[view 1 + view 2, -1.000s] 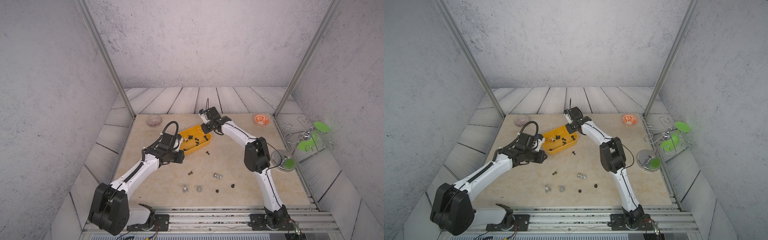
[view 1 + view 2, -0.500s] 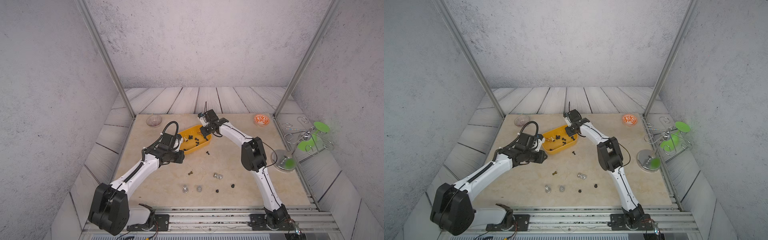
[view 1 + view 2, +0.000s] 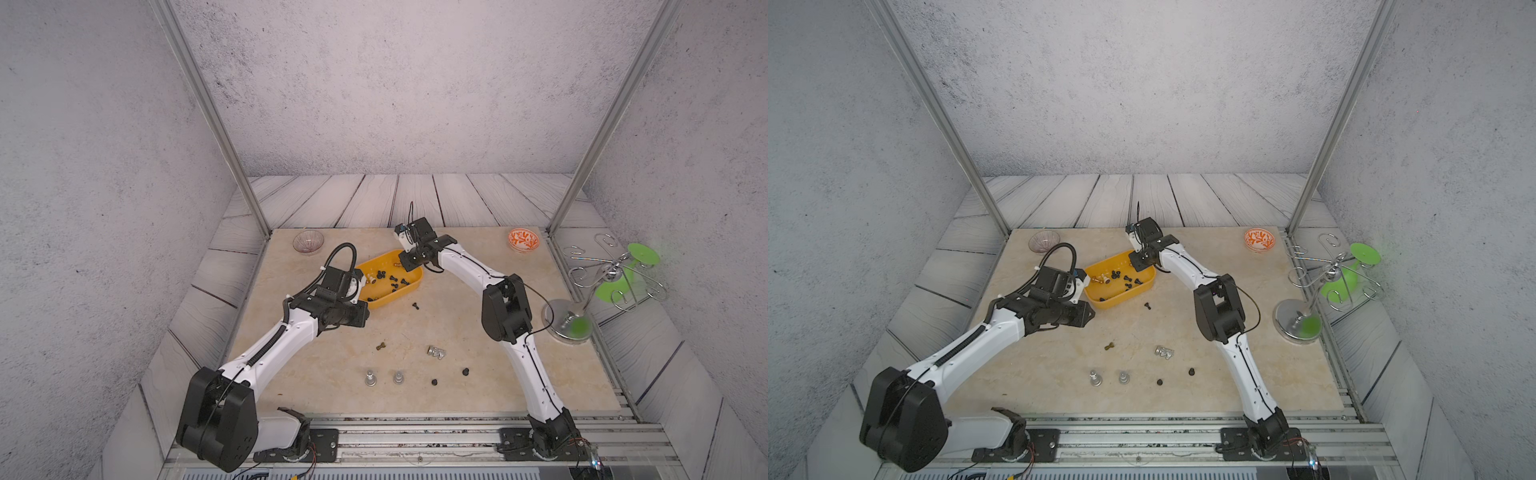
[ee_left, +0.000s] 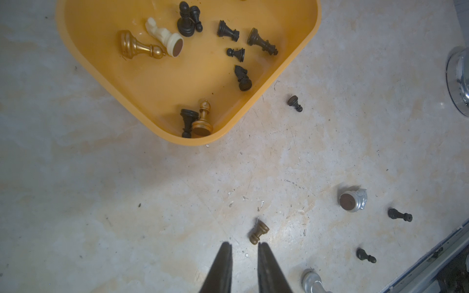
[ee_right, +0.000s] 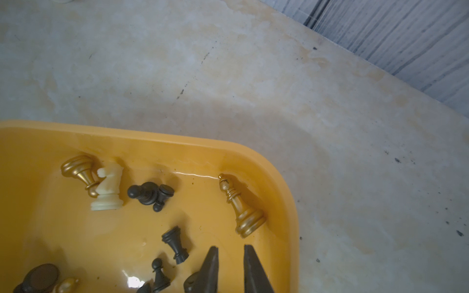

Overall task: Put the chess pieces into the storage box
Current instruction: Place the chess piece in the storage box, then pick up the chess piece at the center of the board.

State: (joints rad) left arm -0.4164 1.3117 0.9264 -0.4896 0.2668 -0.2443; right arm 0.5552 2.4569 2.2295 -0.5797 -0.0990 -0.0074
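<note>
- The left gripper (image 4: 245, 247) hangs over bare tabletop (image 4: 101, 203) on the robot's side of the storage box (image 4: 165, 83). Its jaws are drawn almost together, with only a slim gap and nothing between them.
- A small gold piece (image 4: 258, 232) lies on its side just beside one fingertip, outside that gap and apart from the storage box.
- The right gripper (image 5: 231, 250) hovers over the far end of the storage box, jaws likewise nearly closed and empty. A gold bishop (image 5: 239, 205) lies tipped against the box wall just beside its fingertips.
- Of the chess pieces (image 4: 228, 30) inside the storage box, a gold pawn (image 4: 138, 47) and a cream knight (image 4: 163, 35) lie touching, with black ones scattered beside them.
- In the box's near corner a second gold pawn (image 4: 202, 121) lies against a black piece (image 4: 187, 121).
- One black pawn (image 4: 295, 103) lies on the tabletop just outside the box's near wall.
- Farther from the box towards the robot, in a top view, lie a toppled silver piece (image 3: 435, 352) and two small black ones (image 3: 434, 381). Two upright silver pieces (image 3: 370, 378) stand there too.
- A clear ribbed bowl (image 3: 308, 242) and an orange-patterned bowl (image 3: 523, 240) stand well apart from the storage box, one to each side. Their contents are too small to tell.
</note>
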